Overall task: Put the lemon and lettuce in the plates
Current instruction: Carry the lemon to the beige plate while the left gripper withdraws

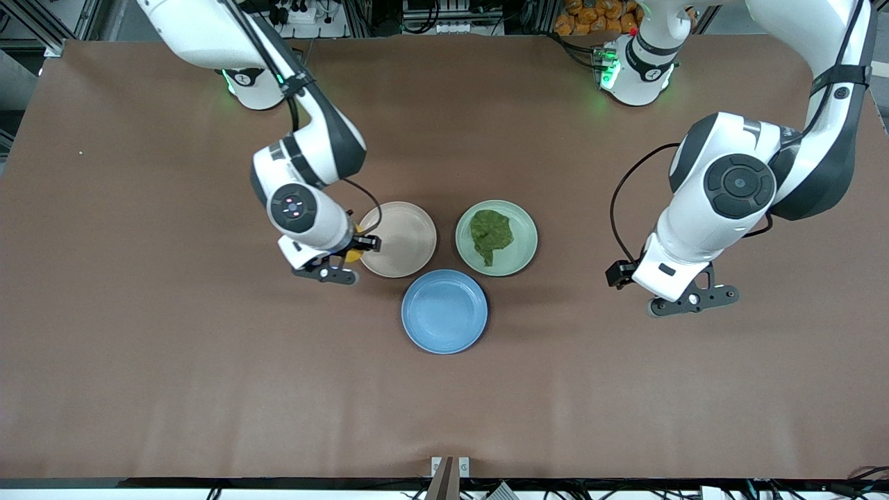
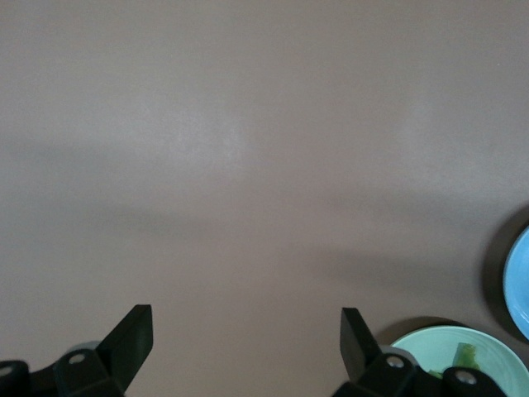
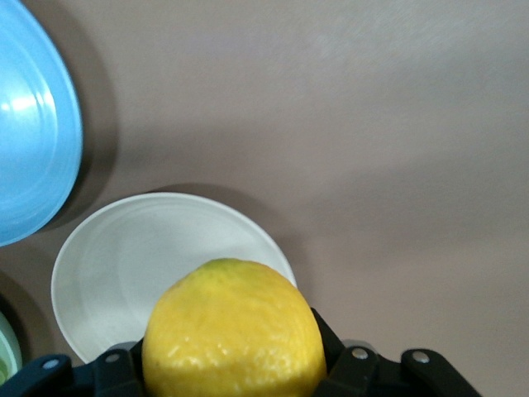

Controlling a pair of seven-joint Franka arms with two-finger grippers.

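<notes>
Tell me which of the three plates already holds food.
The green plate: the lettuce lies in it. The beige plate and blue plate hold nothing.

plates: three, one beige (image 1: 406, 239), one green (image 1: 517, 260), one blue (image 1: 444, 311)
lemon (image 3: 233, 327): one
lettuce leaf (image 1: 491, 235): one
robot arms: two

Brown matte table (image 1: 139, 347), metal frame rails (image 1: 42, 28) along its edge — evenly lit
</notes>
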